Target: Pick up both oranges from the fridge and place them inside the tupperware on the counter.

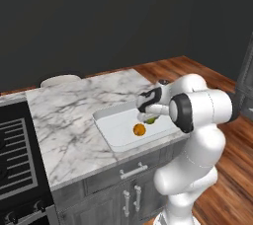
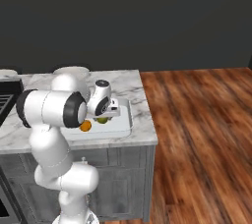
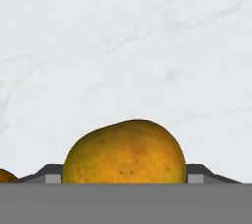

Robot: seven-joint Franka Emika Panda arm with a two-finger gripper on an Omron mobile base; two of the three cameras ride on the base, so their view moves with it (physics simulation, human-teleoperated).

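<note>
Pinching the yellow-green orange (image 3: 125,152), the fingers (image 1: 149,117) hang over the tupperware (image 1: 116,132) (bright orange (image 1: 139,129) inside).

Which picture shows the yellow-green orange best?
The hand view: the yellow-green orange looms close between the fingertips. In the left base view and right base view just a small sliver peeks from under the gripper, in the tupperware.

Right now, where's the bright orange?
The bright orange sits inside the tupperware on the counter, near its front edge. The duller orange lies just behind it, under the gripper.
</note>
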